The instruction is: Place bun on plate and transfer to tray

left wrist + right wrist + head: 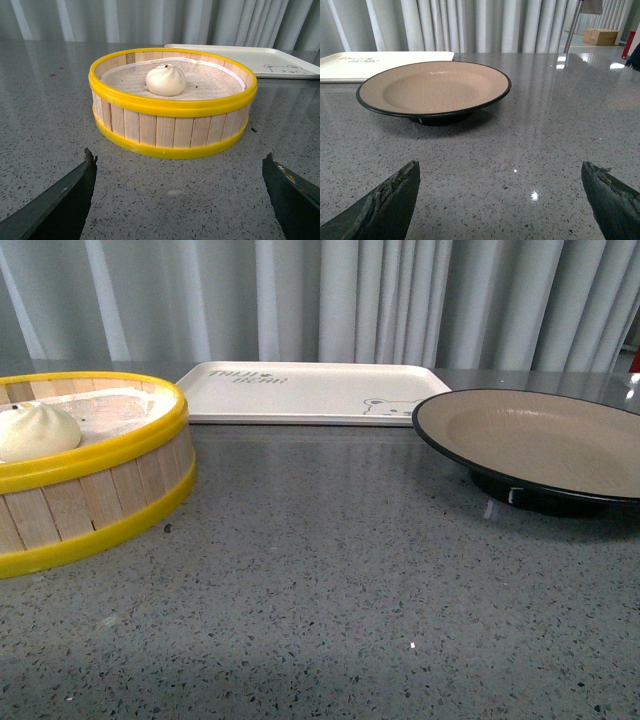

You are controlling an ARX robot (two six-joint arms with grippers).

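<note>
Bun (166,80) sits in the steamer basket (172,127) at 9 o'clock on the desk (330,590). It rests on the white liner (215,82), pleated tip straight up; it's round, so no real long axis. Plate (530,440) at 3 o'clock, right way up, empty. Tray (310,390) at 12, long side running 9-to-3, behind both. Left tool (178,157) faces the basket, right tool (500,167) faces the plate; each spread wide, gripping nothing. Likely staged so each arm takes its near item.
</note>
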